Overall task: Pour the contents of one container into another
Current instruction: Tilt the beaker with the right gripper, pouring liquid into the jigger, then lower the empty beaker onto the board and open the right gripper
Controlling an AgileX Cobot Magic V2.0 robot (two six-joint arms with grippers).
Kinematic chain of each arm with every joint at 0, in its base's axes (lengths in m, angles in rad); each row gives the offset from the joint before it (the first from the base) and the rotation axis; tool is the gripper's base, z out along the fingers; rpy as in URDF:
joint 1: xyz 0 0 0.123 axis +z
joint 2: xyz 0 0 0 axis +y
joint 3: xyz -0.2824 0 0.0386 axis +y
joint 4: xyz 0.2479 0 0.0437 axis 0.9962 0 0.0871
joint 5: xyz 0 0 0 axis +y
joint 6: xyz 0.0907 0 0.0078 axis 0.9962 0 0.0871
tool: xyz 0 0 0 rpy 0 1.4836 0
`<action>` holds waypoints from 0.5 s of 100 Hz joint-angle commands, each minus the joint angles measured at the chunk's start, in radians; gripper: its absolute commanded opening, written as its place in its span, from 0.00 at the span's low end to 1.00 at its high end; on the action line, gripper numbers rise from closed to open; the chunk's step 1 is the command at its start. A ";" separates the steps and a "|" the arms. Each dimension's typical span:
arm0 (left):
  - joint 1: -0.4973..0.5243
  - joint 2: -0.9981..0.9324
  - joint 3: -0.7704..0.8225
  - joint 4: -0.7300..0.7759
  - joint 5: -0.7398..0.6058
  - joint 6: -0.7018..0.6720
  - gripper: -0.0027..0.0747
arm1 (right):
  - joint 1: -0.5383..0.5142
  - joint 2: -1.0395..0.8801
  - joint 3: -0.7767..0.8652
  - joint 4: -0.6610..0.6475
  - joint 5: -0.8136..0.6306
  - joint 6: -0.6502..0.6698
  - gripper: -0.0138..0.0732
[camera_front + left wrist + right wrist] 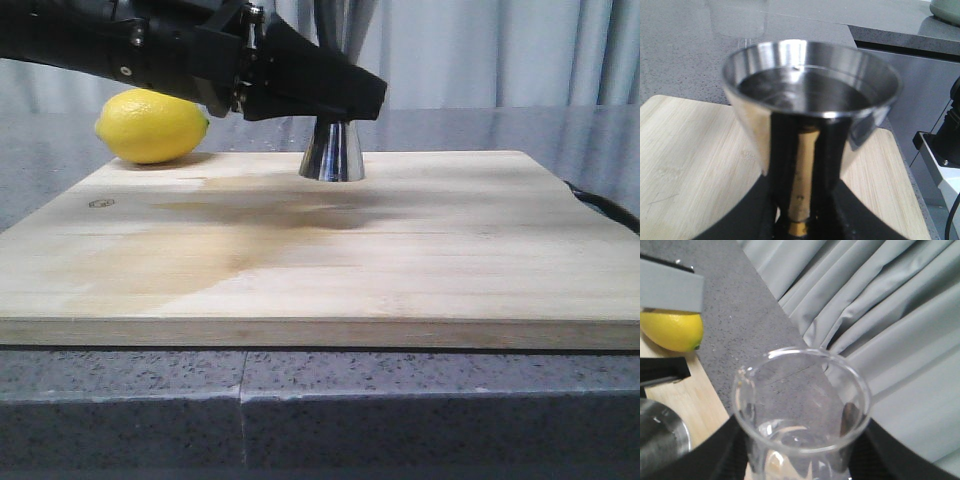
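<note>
The steel jigger (332,153) is held upright just above the wooden board (400,260), towards its back edge. My left gripper (318,100) reaches in from the left and covers the jigger's waist. In the left wrist view the left gripper (802,212) is shut on the jigger (810,95) at its brass-banded waist, and liquid shows in the cup. My right gripper (802,457) is shut on the clear glass beaker (802,405), held above the board beside the jigger's rim (660,437). A little clear liquid lies in the beaker's bottom. The beaker does not show in the front view.
A yellow lemon (152,125) lies at the board's back left corner; the right wrist view has the lemon (672,330) too. The board rests on a grey speckled counter (400,400). A black cable (603,207) lies off the board's right edge. Grey curtains (880,315) hang behind.
</note>
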 commanded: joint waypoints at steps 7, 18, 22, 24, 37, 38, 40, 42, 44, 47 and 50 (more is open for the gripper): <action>-0.007 -0.055 -0.029 -0.078 0.105 -0.006 0.01 | -0.019 -0.031 -0.039 0.022 -0.034 0.165 0.40; -0.007 -0.055 -0.029 -0.078 0.105 -0.006 0.01 | -0.074 -0.020 -0.039 0.023 -0.060 0.239 0.40; -0.007 -0.055 -0.029 -0.078 0.105 -0.006 0.01 | -0.097 -0.014 -0.037 0.024 -0.077 0.253 0.40; -0.007 -0.055 -0.029 -0.078 0.105 -0.006 0.01 | -0.111 -0.009 -0.037 0.024 -0.084 0.255 0.40; -0.007 -0.055 -0.029 -0.078 0.105 -0.006 0.01 | -0.204 0.039 -0.035 0.026 -0.134 0.301 0.40; -0.007 -0.055 -0.029 -0.078 0.105 -0.006 0.01 | -0.209 0.042 -0.033 0.026 -0.142 0.304 0.40; -0.007 -0.055 -0.029 -0.078 0.105 -0.006 0.01 | -0.223 0.052 -0.029 0.026 -0.157 0.315 0.40; -0.007 -0.055 -0.029 -0.078 0.105 -0.006 0.01 | -0.237 0.061 -0.027 0.026 -0.176 0.324 0.40; -0.007 -0.055 -0.029 -0.078 0.105 -0.006 0.01 | -0.250 0.070 -0.021 0.026 -0.188 0.334 0.40; -0.007 -0.055 -0.029 -0.078 0.105 -0.006 0.01 | -0.266 0.083 -0.009 0.026 -0.220 0.347 0.40; -0.007 -0.055 -0.029 -0.078 0.105 -0.006 0.01 | -0.280 0.095 0.001 0.026 -0.241 0.358 0.40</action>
